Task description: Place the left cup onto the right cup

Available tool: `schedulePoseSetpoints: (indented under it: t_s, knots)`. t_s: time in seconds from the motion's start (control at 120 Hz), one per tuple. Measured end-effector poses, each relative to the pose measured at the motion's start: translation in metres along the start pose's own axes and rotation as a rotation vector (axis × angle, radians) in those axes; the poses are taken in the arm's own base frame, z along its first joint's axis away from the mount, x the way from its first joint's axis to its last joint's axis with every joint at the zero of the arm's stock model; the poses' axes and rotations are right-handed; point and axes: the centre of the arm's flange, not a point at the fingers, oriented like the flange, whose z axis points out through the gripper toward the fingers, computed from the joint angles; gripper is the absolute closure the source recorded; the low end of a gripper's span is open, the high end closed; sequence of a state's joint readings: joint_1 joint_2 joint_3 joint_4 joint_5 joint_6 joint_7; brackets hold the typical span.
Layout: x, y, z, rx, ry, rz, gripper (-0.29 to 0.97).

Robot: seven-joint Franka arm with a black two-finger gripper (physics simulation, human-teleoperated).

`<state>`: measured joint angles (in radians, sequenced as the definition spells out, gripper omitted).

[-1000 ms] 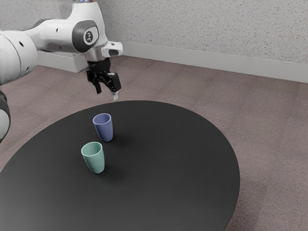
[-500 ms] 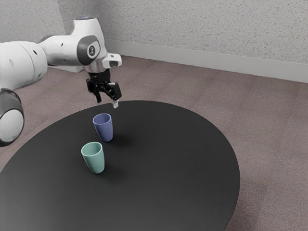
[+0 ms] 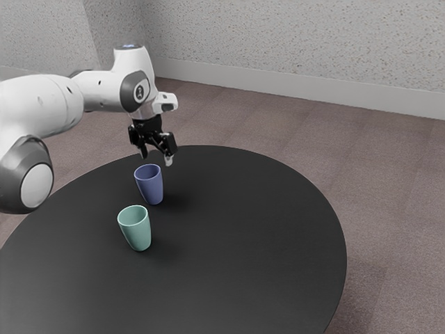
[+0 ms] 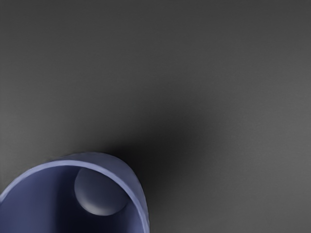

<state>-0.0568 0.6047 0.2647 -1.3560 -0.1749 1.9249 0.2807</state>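
Black table (image 3: pixel 278 229): blue cup (image 3: pixel 149 184) upright just below spread jaws (holding nothing).

Blue cup (image 3: pixel 149 184) (image 4: pixel 73 204) upright on the desk (image 3: pixel 264 236) (image 4: pixel 194 73), mouth unobstructed, tool (image 3: pixel 158 156) spread just above its far rim, green cup (image 3: pixel 134 227) near its front, apart, bare desk toward the exterior view's right of it

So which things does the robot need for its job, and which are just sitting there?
For the job:
- blue cup
- green cup
- end effector, open, hovering above the blue cup

Just there:
- black table, which both cups stand on
- carpet floor
- wall
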Motion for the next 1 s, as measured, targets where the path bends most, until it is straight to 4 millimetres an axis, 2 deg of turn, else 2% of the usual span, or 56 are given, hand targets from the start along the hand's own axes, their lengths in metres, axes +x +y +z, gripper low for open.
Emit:
schedulePoseSetpoints:
  t_s: [1.0]
  knots:
    - [-0.004, -0.004, 0.061, -0.003, -0.064, -0.021, 0.00]
